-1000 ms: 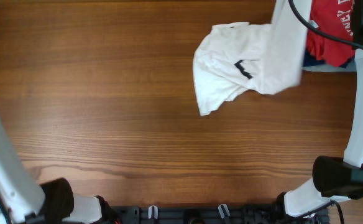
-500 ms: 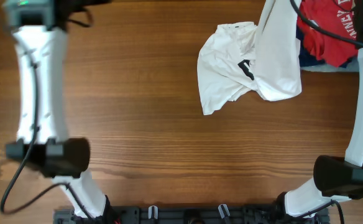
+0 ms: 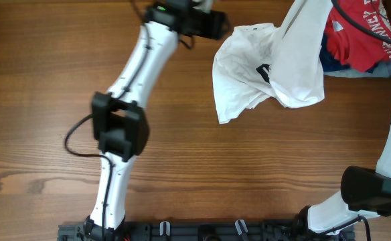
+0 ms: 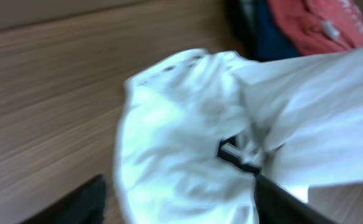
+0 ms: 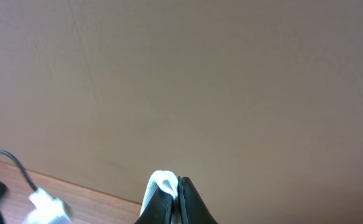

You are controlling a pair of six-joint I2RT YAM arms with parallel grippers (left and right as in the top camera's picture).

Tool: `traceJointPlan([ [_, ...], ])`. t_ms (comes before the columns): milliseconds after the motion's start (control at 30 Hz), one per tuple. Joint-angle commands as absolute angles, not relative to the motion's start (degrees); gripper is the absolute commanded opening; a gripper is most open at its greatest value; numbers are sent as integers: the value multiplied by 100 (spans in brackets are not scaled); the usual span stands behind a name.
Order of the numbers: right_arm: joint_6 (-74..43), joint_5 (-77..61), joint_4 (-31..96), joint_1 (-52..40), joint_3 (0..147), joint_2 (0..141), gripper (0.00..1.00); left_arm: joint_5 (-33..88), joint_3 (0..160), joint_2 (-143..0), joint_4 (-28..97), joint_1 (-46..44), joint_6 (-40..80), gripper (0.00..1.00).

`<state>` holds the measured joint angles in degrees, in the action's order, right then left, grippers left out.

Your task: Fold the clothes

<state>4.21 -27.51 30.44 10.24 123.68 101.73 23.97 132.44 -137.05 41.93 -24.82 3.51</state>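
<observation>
The white T-shirt (image 3: 262,73) hangs crumpled at the counter's (image 3: 182,154) far right, pinched aloft by the right pincer (image 5: 174,186), just right of the nearer, spread left pincer (image 3: 212,25).

The wooden table (image 3: 182,154) has a brown surface with long grain lines, and behind its far edge stands a plain brownish wall (image 5: 231,81), evenly lit.

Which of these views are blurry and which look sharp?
Left wrist view: soft with motion blur, the T-shirt and red garment smeared. Overhead view: mostly sharp, wood grain crisp, slight blur at the left tool. Right wrist view: mostly a plain wall, little detail to judge; white cloth shows at the right tool.
</observation>
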Motion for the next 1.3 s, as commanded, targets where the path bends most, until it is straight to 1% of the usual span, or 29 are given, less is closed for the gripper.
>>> traceJointPlan([
  [0, 451, -2705, 3059, 1022, 12416, 10224, 4, 2469, 13266, -14110, 3771, -2923, 303, 83],
  [67, 456, -2705, 3083, 1022, 12416, 10224, 4, 2460, 13266, -14278, 3516, -3059, 344, 86],
  [233, 454, -2705, 3142, 1022, 12416, 10224, 4, 2220, 13266, -14689, 2888, -3273, 569, 91],
  [433, 478, -2707, 3269, 1022, 12416, 10224, 4, 2047, 13266, -15098, 1935, -3277, 991, 92],
  [533, 600, -2707, 3354, 1022, 12416, 10224, 4, 1999, 13266, -15246, 1621, -3273, 991, 89],
  [833, 681, -2703, 3415, 1022, 12416, 10224, 4, 1793, 13266, -15640, 1369, -3280, 1105, 79],
  [900, 753, -2703, 3428, 1022, 12416, 10224, 4, 1809, 13266, -15659, 1343, -3288, 1142, 72],
  [967, 753, -2703, 3437, 1022, 12416, 10224, 4, 1815, 13266, -15659, 1321, -3336, 1140, 69],
  [1267, 792, -2700, 3457, 1022, 12416, 10224, 4, 1793, 13266, -15828, 1299, -3529, 1116, 69],
])
